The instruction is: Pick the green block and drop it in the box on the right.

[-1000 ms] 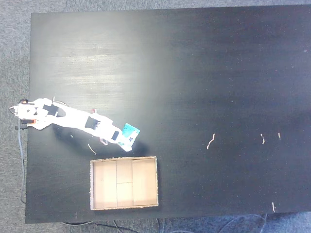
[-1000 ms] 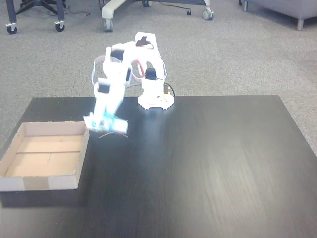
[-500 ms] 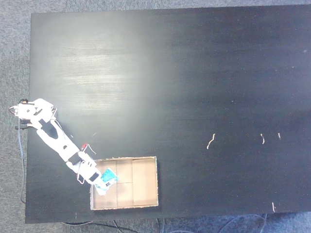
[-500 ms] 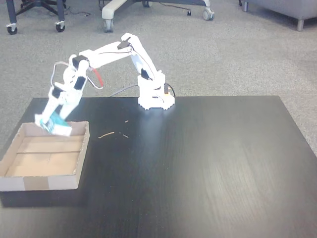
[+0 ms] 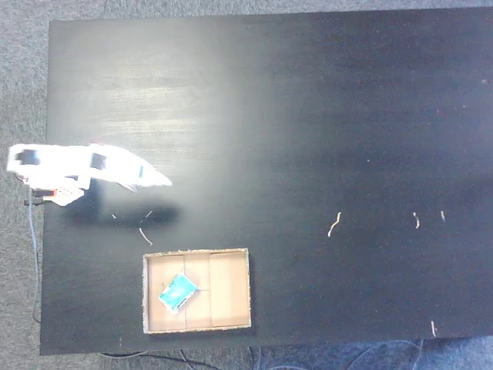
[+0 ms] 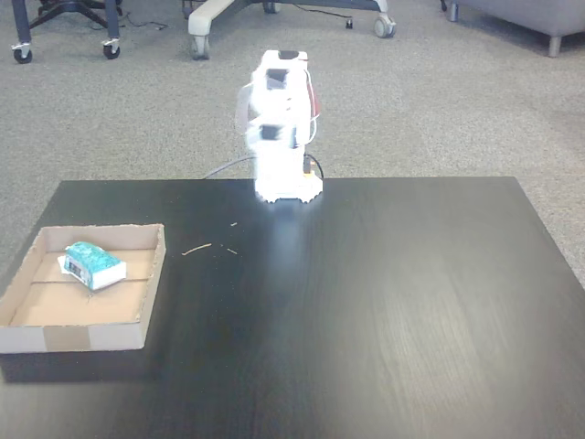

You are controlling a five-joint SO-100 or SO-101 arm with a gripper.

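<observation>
The green block (image 5: pixel 178 292) lies loose on the floor of the cardboard box (image 5: pixel 229 291), towards the box's left half in the top-down fixed view. From the front fixed view the green block (image 6: pixel 92 263) rests near the far wall of the box (image 6: pixel 82 336), tilted a little. My gripper (image 5: pixel 162 182) is motion-blurred and sits well away from the box, over the table beside the arm's base. Seen from the front, the white arm (image 6: pixel 277 128) is folded upright over its base and blurred. The blur hides how the jaws stand.
Small pale scraps lie on the black table (image 5: pixel 308 116): one scrap (image 5: pixel 333 224) mid-right, others (image 5: pixel 416 220) further right, and a scrap (image 5: pixel 145 235) just above the box. Chair castors (image 6: pixel 196 46) stand on the grey carpet behind the table.
The block has left the gripper and now lies in the box. The arm has swung back from over the box to its base and folded up.
</observation>
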